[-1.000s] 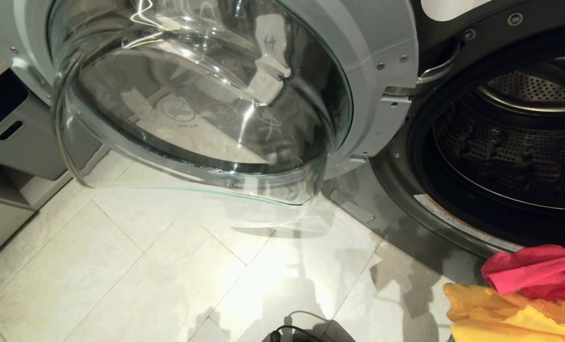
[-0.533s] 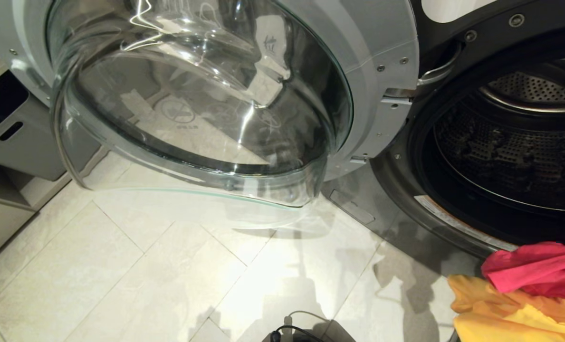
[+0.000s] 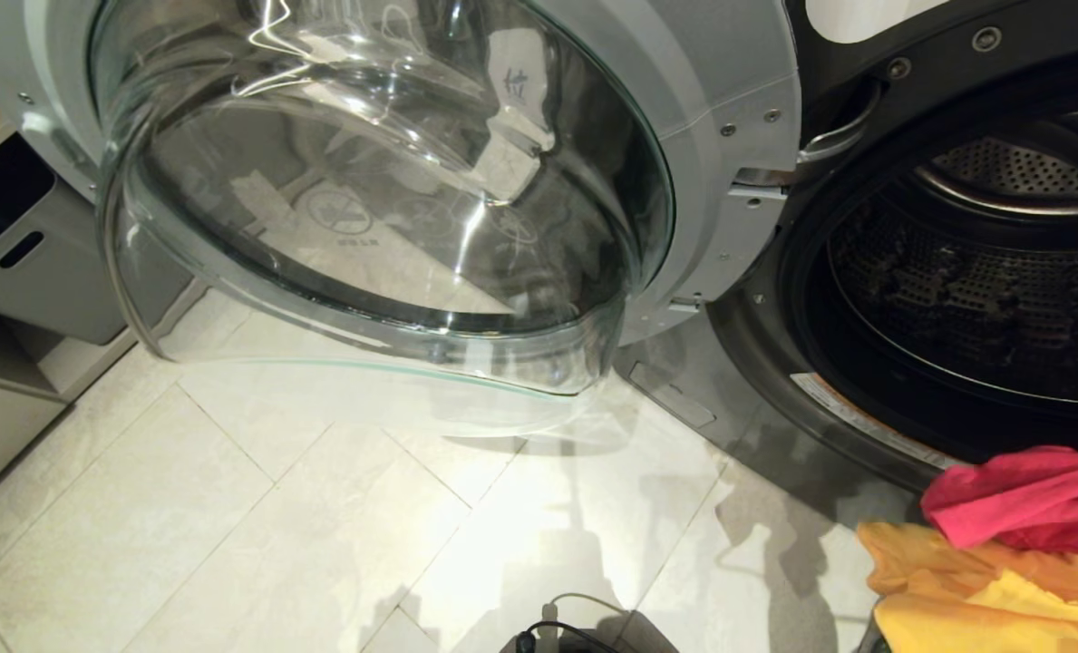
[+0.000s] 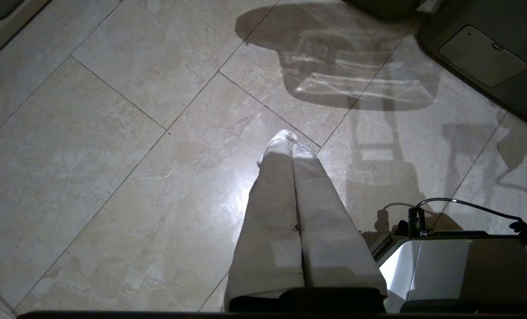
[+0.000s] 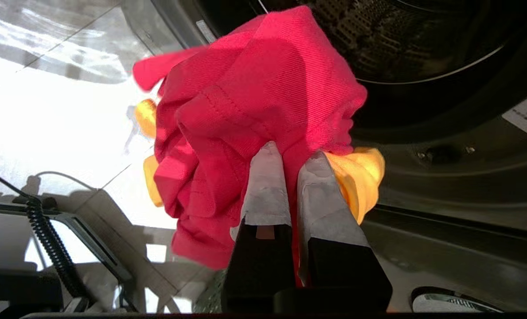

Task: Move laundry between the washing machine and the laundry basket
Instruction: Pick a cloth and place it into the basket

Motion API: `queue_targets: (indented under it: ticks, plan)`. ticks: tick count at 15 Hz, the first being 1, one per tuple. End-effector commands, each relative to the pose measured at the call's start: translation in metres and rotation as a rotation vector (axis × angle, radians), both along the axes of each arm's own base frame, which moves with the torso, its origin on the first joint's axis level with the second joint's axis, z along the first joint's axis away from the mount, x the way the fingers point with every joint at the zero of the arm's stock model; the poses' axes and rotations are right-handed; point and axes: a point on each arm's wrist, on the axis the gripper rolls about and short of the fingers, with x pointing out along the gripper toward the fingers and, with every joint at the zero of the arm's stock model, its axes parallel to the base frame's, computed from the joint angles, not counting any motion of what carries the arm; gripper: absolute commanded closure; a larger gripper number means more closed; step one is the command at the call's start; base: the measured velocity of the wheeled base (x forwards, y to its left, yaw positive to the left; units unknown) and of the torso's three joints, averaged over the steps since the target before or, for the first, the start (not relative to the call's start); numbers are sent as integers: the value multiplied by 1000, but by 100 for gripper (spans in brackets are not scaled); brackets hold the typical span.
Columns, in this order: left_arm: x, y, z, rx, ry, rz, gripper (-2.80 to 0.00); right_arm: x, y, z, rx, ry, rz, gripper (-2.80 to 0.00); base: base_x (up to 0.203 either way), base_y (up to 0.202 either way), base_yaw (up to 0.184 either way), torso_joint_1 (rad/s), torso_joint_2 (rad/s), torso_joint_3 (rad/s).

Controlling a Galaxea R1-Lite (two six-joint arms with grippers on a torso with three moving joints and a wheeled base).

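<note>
— So, from the left, what shows?
— Left pincer (image 4: pixel 290 144), clenched and empty, hangs over floor tiles; then the open glass door (image 3: pixel 384 199).
— And the laundry?
— Red laundry (image 5: pixel 254 102) is grasped in the right pincer (image 5: pixel 292 161), just before the washing machine (image 3: pixel 956 272) drum, ahead. The basket is out of view.

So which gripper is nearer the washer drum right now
Right. The right gripper is shut on the red cloth just in front of the open drum. The left gripper hangs shut over bare floor tiles, away from it.
</note>
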Motion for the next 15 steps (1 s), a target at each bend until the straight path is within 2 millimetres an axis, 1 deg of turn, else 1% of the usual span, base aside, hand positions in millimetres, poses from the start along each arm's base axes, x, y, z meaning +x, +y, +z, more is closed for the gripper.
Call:
queue_targets:
  ticks: [1, 3, 5, 7, 9, 13, 15]
  plan:
    - [0, 0, 0, 0, 1, 0, 0, 3, 0, -4, 0, 18, 10, 0, 0, 0, 0, 0, 0, 0]
    - [0, 0, 0, 1, 1, 0, 0, 6, 0, -10, 12, 40, 42, 0, 0, 0, 0, 0, 0, 0]
    - [0, 0, 0, 3, 1, -1, 0, 7, 1, -10, 31, 38, 77, 0, 0, 0, 0, 0, 0, 0]
    - [0, 0, 0, 4, 1, -1, 0, 7, 3, -11, 59, 38, 165, 0, 0, 0, 0, 0, 0, 0]
    - [0, 0, 0, 4, 1, -1, 0, 10, 4, -16, 75, 59, 231, 0, 0, 0, 0, 0, 0, 0]
    - [0, 0, 0, 4, 1, -1, 0, 12, 4, -20, 78, 76, 247, 0, 0, 0, 0, 0, 0, 0]
    - [0, 0, 0, 4, 1, -1, 0, 13, 5, -21, 81, 78, 294, 0, 0, 0, 0, 0, 0, 0]
